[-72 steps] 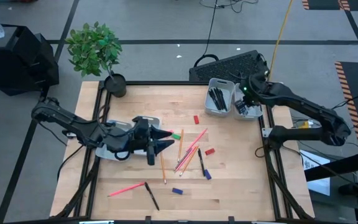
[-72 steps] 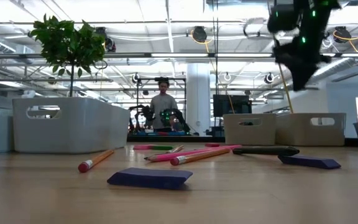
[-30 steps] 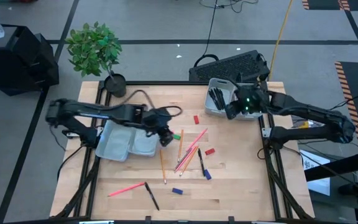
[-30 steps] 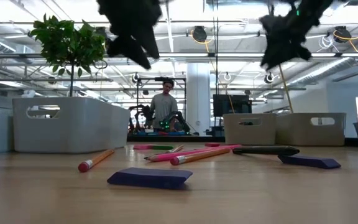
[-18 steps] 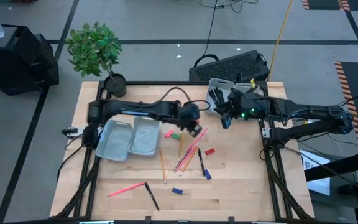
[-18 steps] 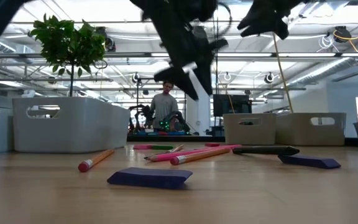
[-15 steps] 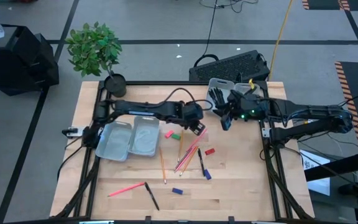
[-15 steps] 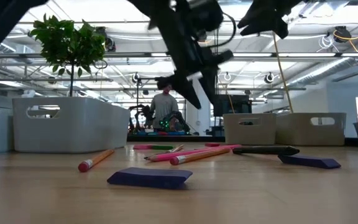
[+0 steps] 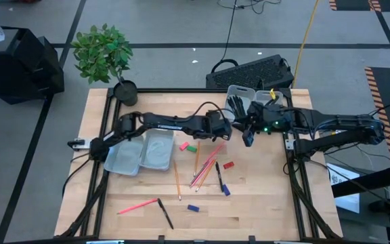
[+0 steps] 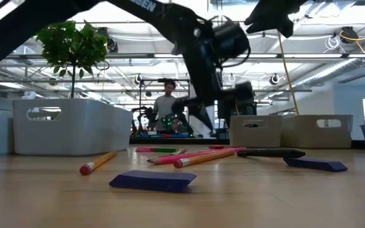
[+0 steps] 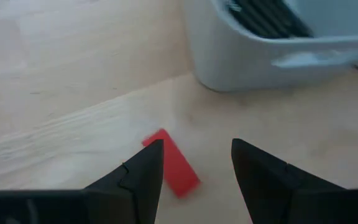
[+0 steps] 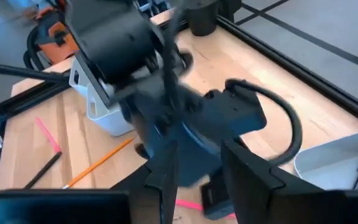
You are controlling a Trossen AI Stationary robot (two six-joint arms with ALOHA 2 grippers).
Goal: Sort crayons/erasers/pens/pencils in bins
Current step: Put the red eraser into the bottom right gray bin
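Pale wood-grain desk [image 9: 134,227] is littered at centre frame with thin orange and pink pencils [image 9: 205,166], black pens [image 9: 218,176] and stubby erasers [image 9: 228,165], between 2 empty smooth grey bins [image 9: 141,150] at left and 2 more [image 9: 241,105] at upper right holding pens. Since 2.4 s ago the left gripper [image 11: 194,165] has been swung from the left bins across to the flat red eraser [image 11: 171,163] near the upper-right bins, and its jaws are spread apart over it, so an eraser pick appears set up. The right gripper [image 9: 248,139] has been lifted away from its bins and hangs just beside, jaws parted and empty.

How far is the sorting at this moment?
Done: black pens lie in one bin. In hand: the open left gripper is over a red eraser, not gripping it. The right gripper waits nearby. Left: pencils, other erasers and two pens on the table.
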